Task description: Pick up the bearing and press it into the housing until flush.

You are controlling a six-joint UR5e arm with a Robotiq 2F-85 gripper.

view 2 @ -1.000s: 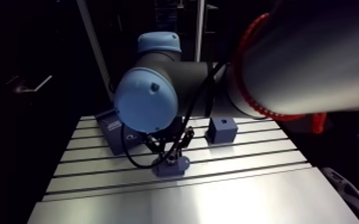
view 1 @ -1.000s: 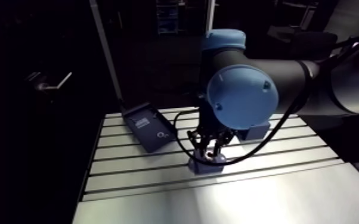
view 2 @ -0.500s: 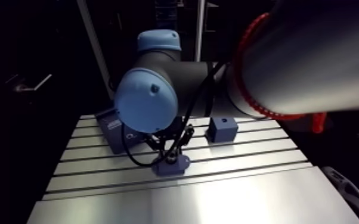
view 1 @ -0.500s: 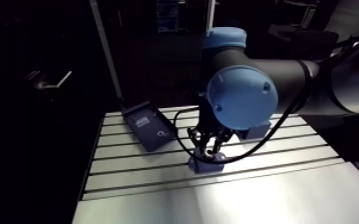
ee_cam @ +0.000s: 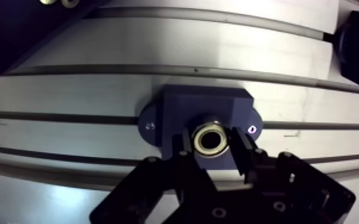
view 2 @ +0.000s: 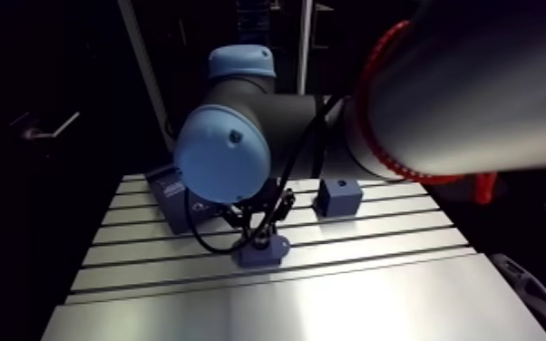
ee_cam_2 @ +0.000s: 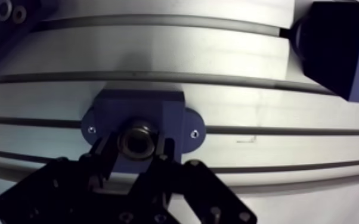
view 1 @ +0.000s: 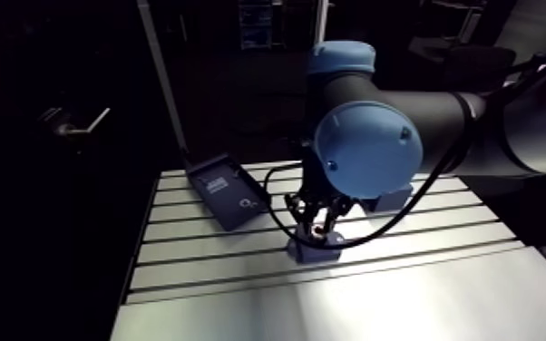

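In the wrist view the metal ring bearing [ee_cam: 210, 139] sits at the bore of the dark blue flanged housing [ee_cam: 206, 104], which lies flat on the slotted table [ee_cam: 68, 89]. My gripper [ee_cam: 212, 142] is shut on the bearing, one black finger [ee_cam: 241, 154] pressed against each side. In the right eye the bearing [ee_cam_2: 137, 139] stands slightly proud of the housing face. The arm view shows the gripper [view 1: 317, 229] straight down over the housing [view 1: 317, 252], mid-table.
A dark blue tray [view 1: 227, 190] with small washers [ee_cam: 56, 2] lies beyond the housing to one side. A blue block [view 2: 338, 197] stands beyond it on the other side. Table slots [ee_cam: 158, 70] run across ahead of the fingers.
Almost nothing differs. The gripper stays over the housing with only a very slight shift, and a glint of the bearing now shows between the fingers in the arm view.
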